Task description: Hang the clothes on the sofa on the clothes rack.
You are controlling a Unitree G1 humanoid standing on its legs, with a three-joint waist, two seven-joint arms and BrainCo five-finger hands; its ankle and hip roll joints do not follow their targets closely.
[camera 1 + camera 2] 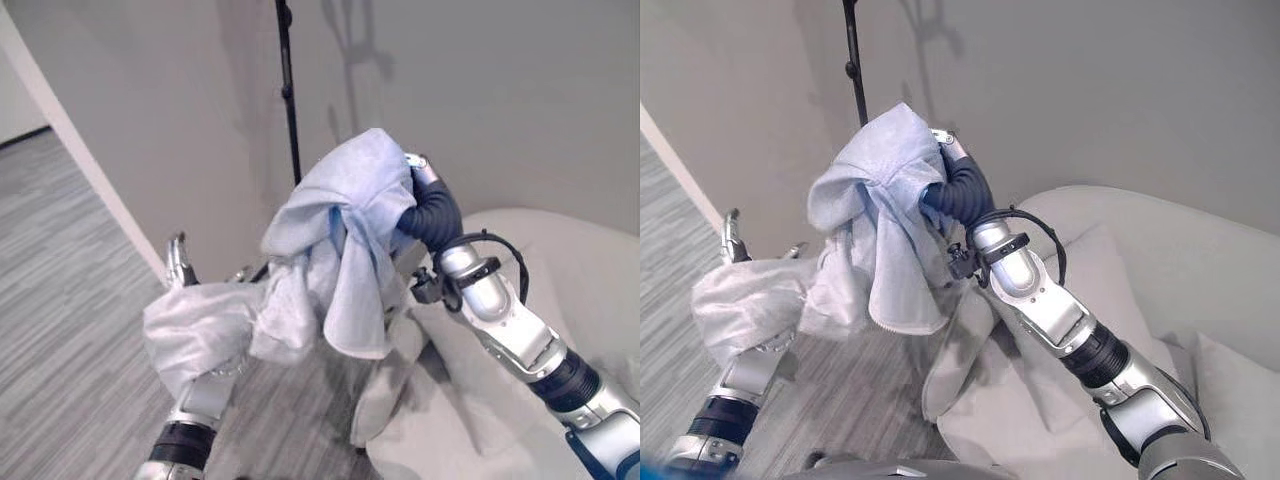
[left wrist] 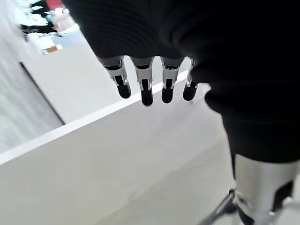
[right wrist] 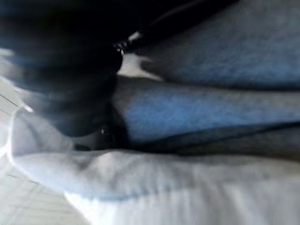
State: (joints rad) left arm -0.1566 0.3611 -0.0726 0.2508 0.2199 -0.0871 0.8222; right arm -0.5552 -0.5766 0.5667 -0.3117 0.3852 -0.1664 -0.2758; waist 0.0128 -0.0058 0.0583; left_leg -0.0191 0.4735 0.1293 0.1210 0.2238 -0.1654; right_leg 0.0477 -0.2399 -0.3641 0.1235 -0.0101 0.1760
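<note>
With the right hand [image 1: 418, 172], fingers buried in cloth, lifting the pale blue garment [image 1: 340, 235] beside the rack pole [image 1: 289, 90], and the left hand [image 1: 180, 262], fingers straight, under its trailing end, raise both evenly so it drapes over the rack.

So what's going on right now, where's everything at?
Right hand raised, buried in the light blue garment. Left hand under its lower end, fingers straight. Garment off the sofa, near the rack pole, not hung.
</note>
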